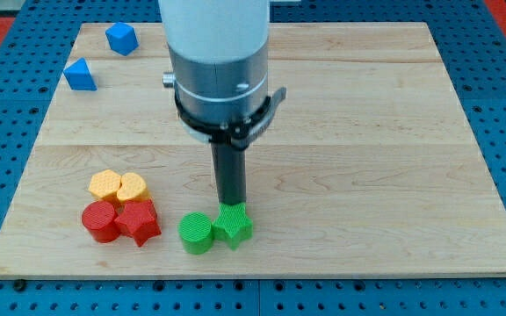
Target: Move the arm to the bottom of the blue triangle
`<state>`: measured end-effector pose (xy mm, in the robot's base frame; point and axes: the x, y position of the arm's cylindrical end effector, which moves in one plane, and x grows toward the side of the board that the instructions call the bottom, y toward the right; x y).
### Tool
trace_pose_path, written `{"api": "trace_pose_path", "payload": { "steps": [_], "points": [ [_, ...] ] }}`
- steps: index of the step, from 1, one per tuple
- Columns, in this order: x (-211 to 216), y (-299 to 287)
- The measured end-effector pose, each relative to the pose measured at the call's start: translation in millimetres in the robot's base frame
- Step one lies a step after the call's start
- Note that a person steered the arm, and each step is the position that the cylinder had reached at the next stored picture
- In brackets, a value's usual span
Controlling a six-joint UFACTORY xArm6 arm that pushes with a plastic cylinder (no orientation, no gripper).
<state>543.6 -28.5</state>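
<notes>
The blue triangle (80, 75) lies near the board's top left, with a blue cube-like block (121, 39) above and to its right. My tip (230, 204) is at the end of the dark rod, low in the middle of the board, right at the top edge of the green star-like block (233, 225). The tip is far to the lower right of the blue triangle.
A green cylinder (196, 233) touches the green star's left side. At the lower left sit a yellow hexagon-like block (104, 185), a yellow heart (133, 187), a red cylinder (99, 220) and a red star (138, 221). The wooden board (367, 132) rests on a blue pegboard.
</notes>
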Motion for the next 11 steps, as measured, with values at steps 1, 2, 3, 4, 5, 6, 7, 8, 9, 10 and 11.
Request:
{"api": "trace_pose_path", "payload": {
  "steps": [1, 2, 3, 4, 5, 6, 7, 8, 9, 10, 11],
  "points": [
    [9, 9],
    [4, 44],
    [-23, 97],
    [-101, 90],
    [-150, 24],
    [-158, -57],
    [-115, -128],
    [-127, -210],
    [-196, -259],
    [-240, -275],
    [-204, -224]
  ]
}}
